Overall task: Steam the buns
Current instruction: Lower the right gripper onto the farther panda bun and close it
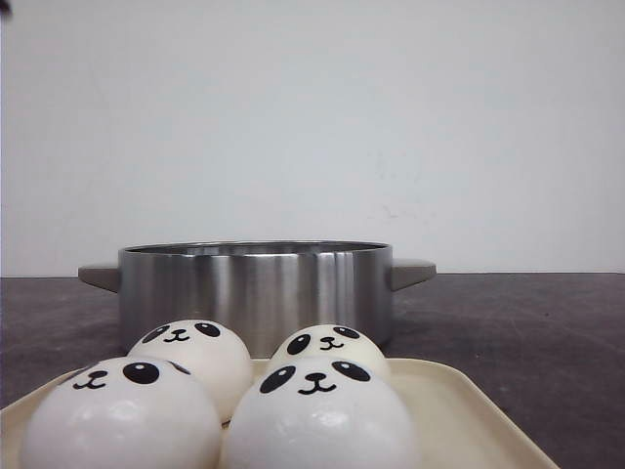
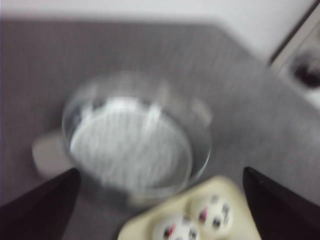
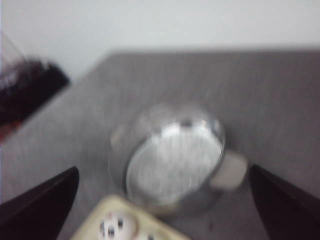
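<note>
While wrist views blur, both claws (image 2: 160, 210) (image 3: 162, 210) gape wide; buns (image 1: 317, 415) cropped on tray (image 1: 469, 420).

Even soft light; both wrist views blurred.

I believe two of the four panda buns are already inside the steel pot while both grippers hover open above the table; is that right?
Not quite: none are in the pot. The front view shows all four buns on the cream tray, and both wrist views show the pot's inside bare. The left gripper and right gripper are indeed open.
</note>
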Motion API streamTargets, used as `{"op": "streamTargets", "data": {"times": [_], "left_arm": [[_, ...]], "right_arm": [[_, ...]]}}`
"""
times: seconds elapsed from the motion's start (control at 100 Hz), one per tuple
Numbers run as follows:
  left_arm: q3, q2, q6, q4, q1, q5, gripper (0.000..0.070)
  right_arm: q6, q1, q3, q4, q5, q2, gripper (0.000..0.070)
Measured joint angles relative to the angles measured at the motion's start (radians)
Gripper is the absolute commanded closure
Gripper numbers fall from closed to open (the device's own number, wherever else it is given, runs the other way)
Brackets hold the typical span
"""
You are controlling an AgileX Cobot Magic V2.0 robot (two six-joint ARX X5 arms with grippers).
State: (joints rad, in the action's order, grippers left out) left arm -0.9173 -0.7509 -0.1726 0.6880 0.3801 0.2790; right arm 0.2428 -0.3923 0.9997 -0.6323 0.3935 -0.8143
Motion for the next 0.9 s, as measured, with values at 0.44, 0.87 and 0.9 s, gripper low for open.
{"op": "streamTargets", "data": {"times": [0.44,0.87,0.9], "left_arm": [[0.000,-0.002,0.002,0.023,0.103,-0.011,0.0073],[0.000,0.004,0.017,0.046,0.106,-0.011,0.0073],[0.000,0.004,0.018,0.047,0.106,-0.011,0.0073]], "right_arm": [[0.257,-0.486,0.000,-0.089,-0.281,-0.404,0.0046],[0.342,-0.485,0.000,0.019,-0.241,-0.762,0.0045],[0.342,-0.484,0.000,0.021,-0.251,-0.776,0.0046]]}}
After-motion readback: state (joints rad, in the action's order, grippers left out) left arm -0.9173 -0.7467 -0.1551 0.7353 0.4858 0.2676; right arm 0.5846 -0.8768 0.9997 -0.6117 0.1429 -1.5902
